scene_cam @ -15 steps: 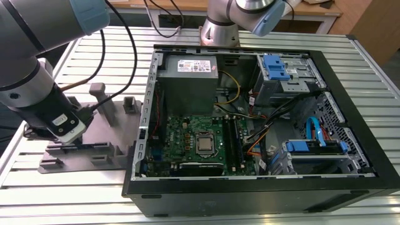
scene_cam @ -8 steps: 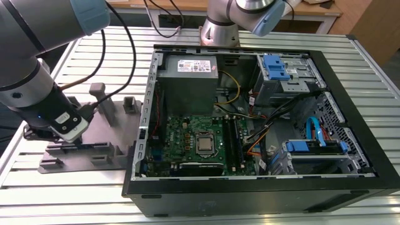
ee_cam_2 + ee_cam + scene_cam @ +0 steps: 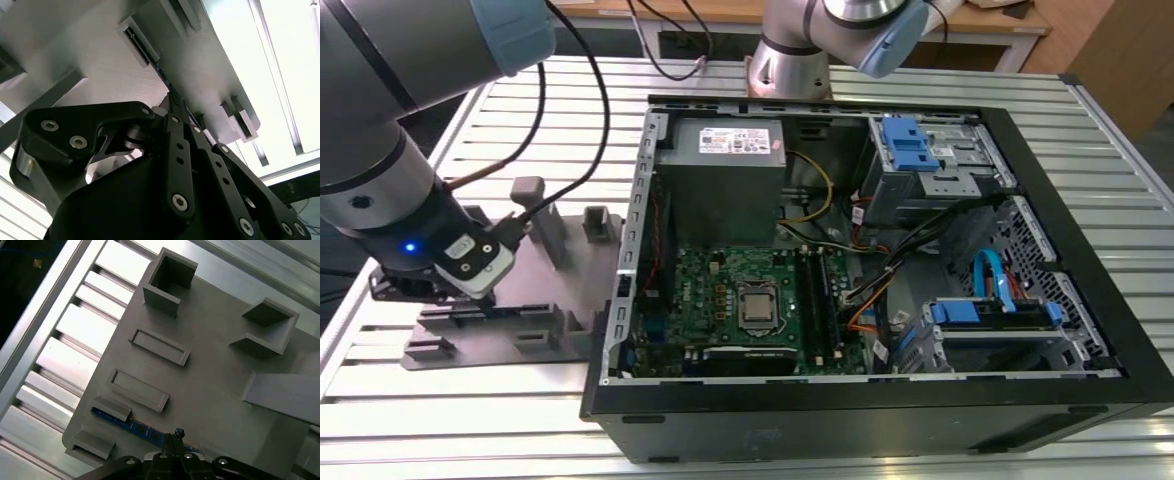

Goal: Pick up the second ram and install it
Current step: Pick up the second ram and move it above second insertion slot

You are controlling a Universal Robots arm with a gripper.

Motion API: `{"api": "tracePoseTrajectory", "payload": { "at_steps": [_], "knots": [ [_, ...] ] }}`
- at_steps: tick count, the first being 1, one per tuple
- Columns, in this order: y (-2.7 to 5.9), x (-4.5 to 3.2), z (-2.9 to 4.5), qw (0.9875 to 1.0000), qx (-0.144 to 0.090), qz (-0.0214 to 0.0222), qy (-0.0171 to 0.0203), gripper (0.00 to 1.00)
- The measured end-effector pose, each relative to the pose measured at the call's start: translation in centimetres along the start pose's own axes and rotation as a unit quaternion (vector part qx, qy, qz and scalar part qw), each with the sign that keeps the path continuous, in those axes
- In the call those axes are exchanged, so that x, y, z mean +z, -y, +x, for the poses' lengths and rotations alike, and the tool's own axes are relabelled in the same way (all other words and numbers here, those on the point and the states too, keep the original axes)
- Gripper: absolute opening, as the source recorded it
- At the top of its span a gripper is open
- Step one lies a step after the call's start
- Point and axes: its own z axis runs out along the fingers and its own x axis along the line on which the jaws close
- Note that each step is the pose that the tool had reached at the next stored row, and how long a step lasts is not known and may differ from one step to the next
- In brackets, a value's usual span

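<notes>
Now, on the ribbed metal table (image 3: 560, 90), beside the open black computer case (image 3: 854, 420), a flat grey fixture plate (image 3: 210, 390) carries the second ram (image 3: 131, 426), a thin blue circuit-board strip lying along the plate's rim. The black claw (image 3: 177, 434) sits right on it, tips pinched together on its edge; the neighbouring rectangular pockets (image 3: 159, 346) look empty.

Along one edge of the grey holder (image 3: 210, 385), the second ram (image 3: 135, 426) has one end tucked under a bracket (image 3: 111, 407) and a stretch covered by the gripper (image 3: 177, 435) in the first wrist view. In the exterior view the arm's wrist (image 3: 447, 255) covers part of the holder.
</notes>
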Motion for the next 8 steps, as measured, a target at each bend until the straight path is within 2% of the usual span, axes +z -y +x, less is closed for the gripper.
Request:
{"api": "tracePoseTrajectory", "payload": {
  "at_steps": [8],
  "knots": [
    [0.0,0.0,0.0,0.9992,-0.039,-0.001,-0.0017,0.07]
  ]
}}
